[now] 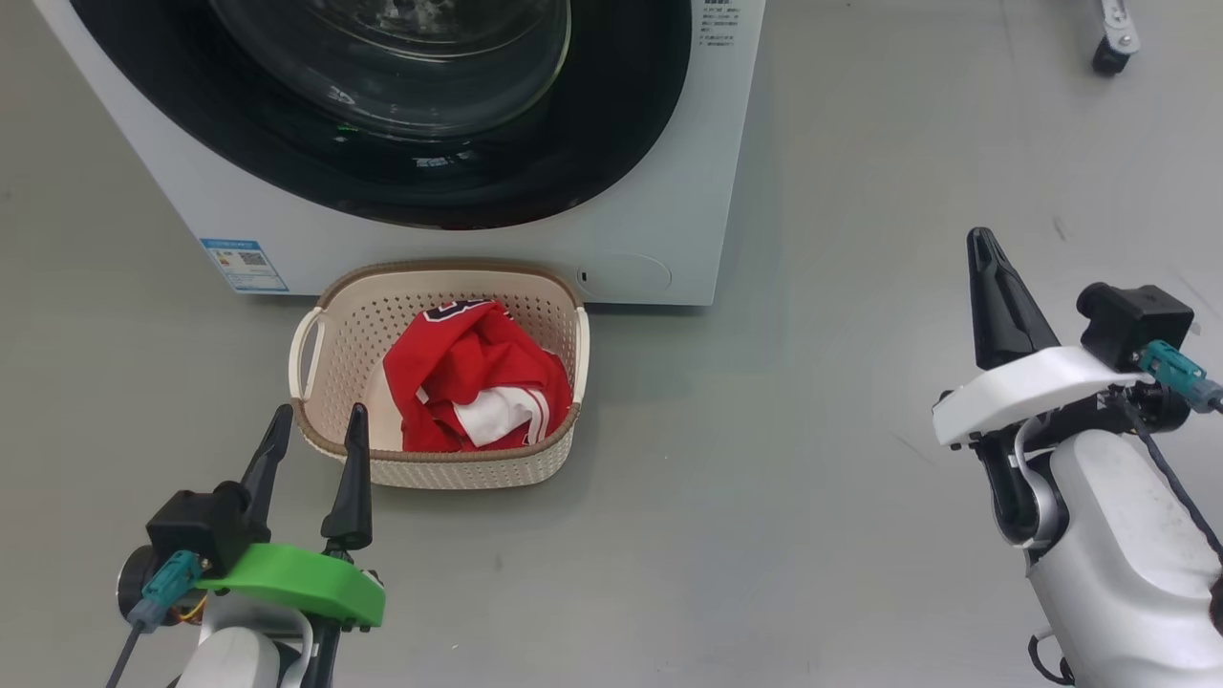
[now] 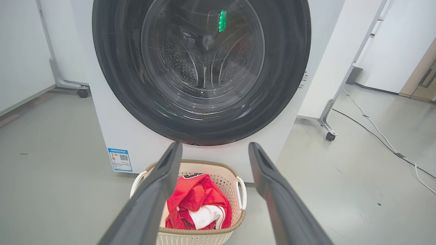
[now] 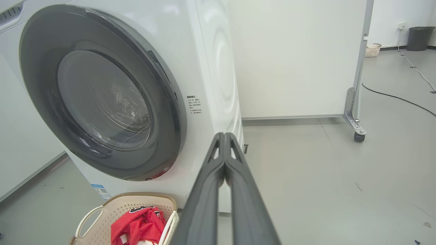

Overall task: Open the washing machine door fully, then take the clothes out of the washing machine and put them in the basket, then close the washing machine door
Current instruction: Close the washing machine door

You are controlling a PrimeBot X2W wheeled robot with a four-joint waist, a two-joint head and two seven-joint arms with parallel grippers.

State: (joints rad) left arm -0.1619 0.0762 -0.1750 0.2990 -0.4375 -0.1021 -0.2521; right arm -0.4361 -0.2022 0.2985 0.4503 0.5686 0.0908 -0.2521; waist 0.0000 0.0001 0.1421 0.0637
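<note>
The white washing machine [image 1: 659, 191] [image 2: 112, 129] [image 3: 211, 68] has its black-rimmed round door [image 1: 611, 124] [image 2: 293, 68] [image 3: 44, 88] shut flat against its front. On the floor just before it stands the cream basket [image 1: 449, 468] [image 2: 218, 170] [image 3: 102, 224]. Crumpled red and white clothes [image 1: 468, 373] [image 2: 197, 200] [image 3: 139, 226] lie inside it. My left gripper [image 1: 320, 420] [image 2: 214, 149] is open and empty, just short of the basket's near left corner. Off to the right above the bare floor, my right gripper [image 1: 981, 239] [image 3: 224, 134] is shut on nothing.
Grey floor lies all around. White panels on castor feet [image 2: 328, 134] [image 3: 356, 131] stand to the right of the machine, and cables [image 2: 381, 136] run across the floor beyond. A dark bin [image 3: 418, 38] and another basket [image 3: 373, 50] stand far off.
</note>
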